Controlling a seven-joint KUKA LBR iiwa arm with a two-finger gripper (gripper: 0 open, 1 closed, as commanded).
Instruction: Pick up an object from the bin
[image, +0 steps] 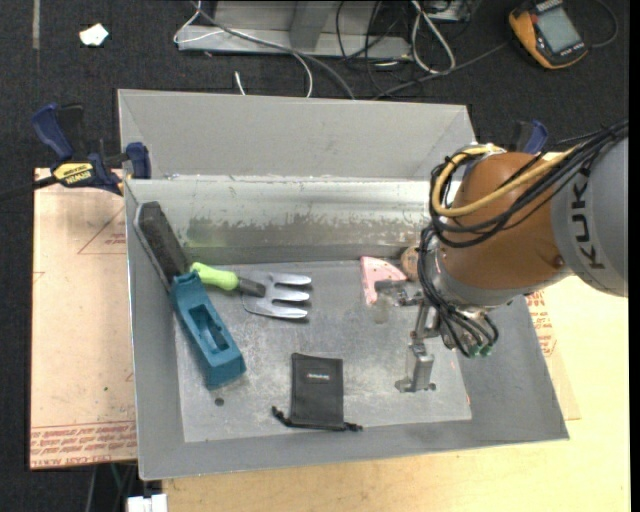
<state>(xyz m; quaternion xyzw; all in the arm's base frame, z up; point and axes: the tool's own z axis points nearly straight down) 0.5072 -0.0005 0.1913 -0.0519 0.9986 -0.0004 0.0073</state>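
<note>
Inside the grey bin (500, 400), the right side is mostly bare floor. A long blue-and-black tool (205, 335) lies along the left wall, a black pouch (317, 388) near the front edge, a green-handled fork (265, 290) mid-floor, and a pink piece (378, 275) by the back wall. My hand (418, 383) hangs over bare floor to the right of the pouch; whether it is apart or together, I cannot tell.

You have bright, even light from overhead on the bin (300, 120). Its pale upper back wall is lit flat, while the lower strip of that wall carries a streaky sheen (a dull mirror of the grey bottom in front of it). Shadows are soft and short: the blue tool (208, 335) throws only a thin dark edge beside itself. The orange cover (500, 220) shows a glossy highlight on top. The ground (80, 90) behind the bin reads dark.
</note>
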